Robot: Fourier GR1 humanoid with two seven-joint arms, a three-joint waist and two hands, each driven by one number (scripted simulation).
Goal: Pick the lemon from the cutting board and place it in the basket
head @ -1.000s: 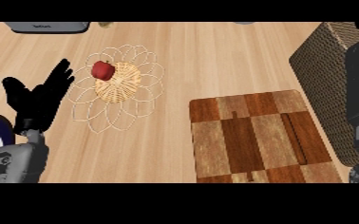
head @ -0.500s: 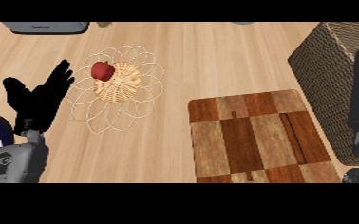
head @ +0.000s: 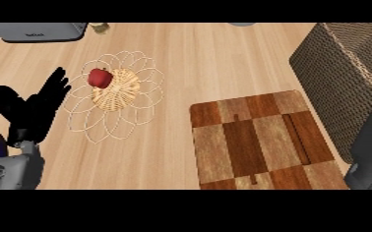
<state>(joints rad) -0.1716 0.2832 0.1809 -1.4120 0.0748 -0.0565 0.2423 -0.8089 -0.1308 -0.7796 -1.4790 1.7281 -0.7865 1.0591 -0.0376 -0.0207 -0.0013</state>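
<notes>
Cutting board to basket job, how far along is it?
Looks done: a small red round fruit sits on the woven centre of the pale wire basket, and the brown patchwork wooden cutting board carries no fruit. In hand: nothing; the black left hand rests open at the left edge. Left: seemingly nothing, though the fruit looks red, not lemon-yellow.

one wire basket [head: 120, 94], one red fruit [head: 100, 77], one cutting board [head: 262, 142]

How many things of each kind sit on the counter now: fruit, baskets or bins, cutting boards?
Fruit: 1, the red round fruit.
Baskets or bins: 2, the pale flower-shaped wire basket that holds the fruit, and the dark woven wicker bin.
Cutting boards: 1, the checkered wooden cutting board.
Total: 4.
</notes>
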